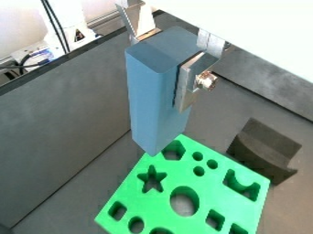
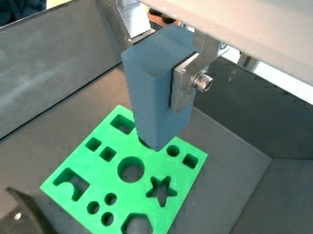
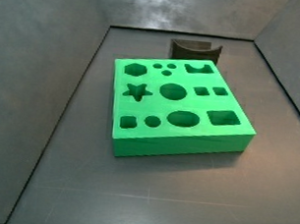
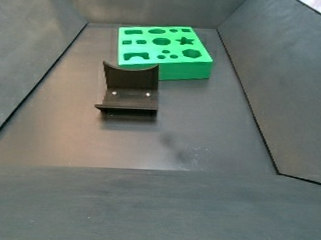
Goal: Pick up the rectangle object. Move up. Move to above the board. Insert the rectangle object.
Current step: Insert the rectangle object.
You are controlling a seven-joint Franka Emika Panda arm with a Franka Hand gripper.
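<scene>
In both wrist views my gripper (image 1: 163,59) (image 2: 166,59) is shut on the rectangle object (image 1: 153,91) (image 2: 156,87), a tall light-blue block. The silver fingers (image 1: 188,80) clamp its upper end and it hangs upright. It is held well above the floor. Its lower end appears over one edge of the board (image 1: 210,194) (image 2: 86,169), a bright green slab with star, round and square cut-outs. The board lies flat on the dark floor in both side views (image 3: 183,144) (image 4: 173,71). Neither the gripper nor the block shows in the side views.
The dark fixture (image 3: 194,51) (image 4: 129,89) stands on the floor just beside the board, and also shows in both wrist views (image 1: 269,146) (image 2: 25,215). Dark sloping walls (image 3: 50,86) (image 4: 258,86) enclose the floor.
</scene>
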